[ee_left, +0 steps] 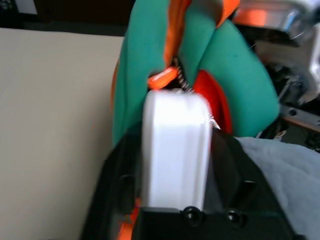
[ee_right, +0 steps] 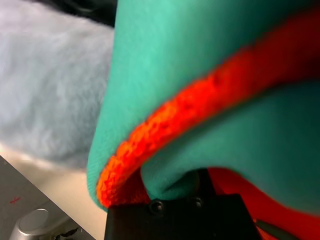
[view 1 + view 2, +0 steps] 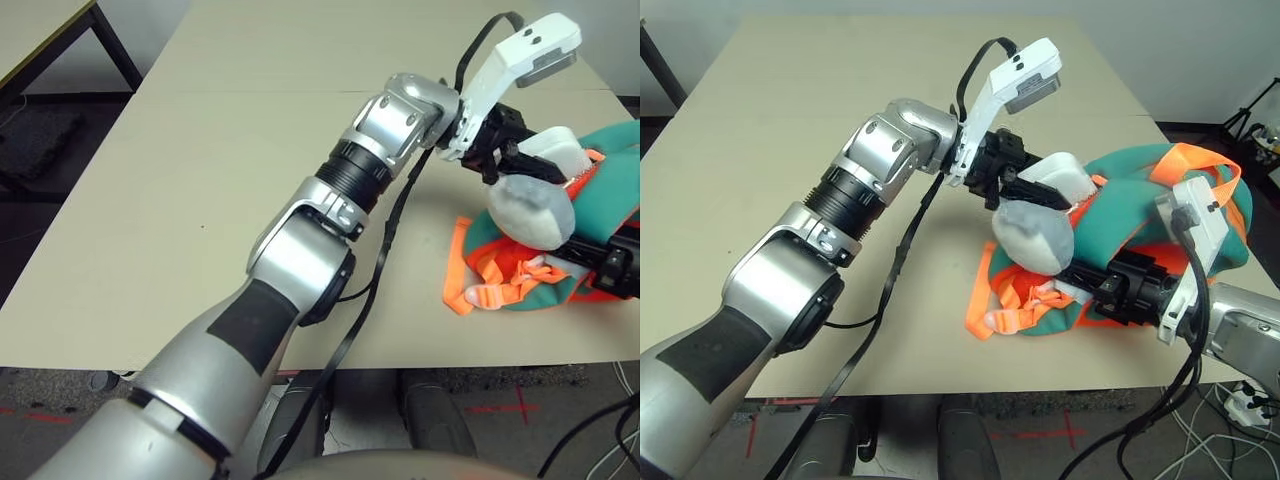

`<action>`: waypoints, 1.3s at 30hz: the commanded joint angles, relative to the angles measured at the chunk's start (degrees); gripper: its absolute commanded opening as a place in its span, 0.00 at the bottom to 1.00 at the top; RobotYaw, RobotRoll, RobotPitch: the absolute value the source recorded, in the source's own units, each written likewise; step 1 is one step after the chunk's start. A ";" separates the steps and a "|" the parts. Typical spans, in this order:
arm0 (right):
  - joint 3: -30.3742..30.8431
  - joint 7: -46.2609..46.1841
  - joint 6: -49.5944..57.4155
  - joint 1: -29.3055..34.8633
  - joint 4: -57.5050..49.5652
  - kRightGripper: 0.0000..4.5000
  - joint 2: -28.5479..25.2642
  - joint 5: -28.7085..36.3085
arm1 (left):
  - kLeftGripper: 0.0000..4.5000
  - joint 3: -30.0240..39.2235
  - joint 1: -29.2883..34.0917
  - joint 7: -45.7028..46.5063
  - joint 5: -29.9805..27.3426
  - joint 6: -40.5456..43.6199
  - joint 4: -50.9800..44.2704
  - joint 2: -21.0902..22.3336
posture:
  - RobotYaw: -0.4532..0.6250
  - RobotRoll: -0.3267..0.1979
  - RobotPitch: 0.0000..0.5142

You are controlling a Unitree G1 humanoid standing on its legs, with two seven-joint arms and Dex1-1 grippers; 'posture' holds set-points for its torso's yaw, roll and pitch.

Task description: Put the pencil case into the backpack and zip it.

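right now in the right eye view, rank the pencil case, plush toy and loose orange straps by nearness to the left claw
1. Pencil case: between the left claw's fingers, at the backpack's opening.
2. Plush toy: just below the claw, against the backpack's front.
3. Orange straps: farthest, on the table toward the near edge.

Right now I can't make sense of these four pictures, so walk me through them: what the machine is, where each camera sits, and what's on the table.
This is a humanoid robot with two silver arms, each ending in a two-fingered black gripper. Two pictures come from cameras in its head, looking down at a beige table. The other two come from cameras on its wrists.

On the table lies a soft teal and orange backpack with a grey-white plush toy attached. The left gripper has the white pencil case between its fingers at the backpack's opening. The right gripper is shut on the backpack's edge, seemingly to steady it.
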 commanded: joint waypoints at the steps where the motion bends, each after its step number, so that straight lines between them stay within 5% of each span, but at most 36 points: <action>1: 0.47 0.25 1.40 -0.01 1.27 0.02 -1.24 -0.89 | 0.85 2.22 -2.86 -1.10 -1.92 -0.62 0.17 1.85 | 0.38 0.62 0.38; 3: 0.28 0.59 1.68 -0.11 1.61 0.02 -1.72 -0.97 | 0.98 2.91 -3.83 -1.29 -2.34 -0.86 0.88 3.26 | 0.38 0.62 0.39; 7: 0.11 0.89 2.05 -0.27 1.95 0.02 -2.14 -1.10 | 0.97 3.06 -4.84 -1.59 -2.17 -1.62 2.02 5.15 | 0.38 0.62 0.39; 22: -0.10 0.42 2.94 -0.22 1.61 0.02 -1.62 -1.30 | 0.02 1.74 -5.26 -3.35 -0.84 -1.10 4.80 8.02 | 0.37 0.62 0.38; 39: 0.38 -0.43 3.27 -0.72 1.37 0.02 -1.04 -0.85 | 0.00 -3.35 0.85 -5.25 0.76 -0.48 2.53 5.59 | 0.36 0.62 0.39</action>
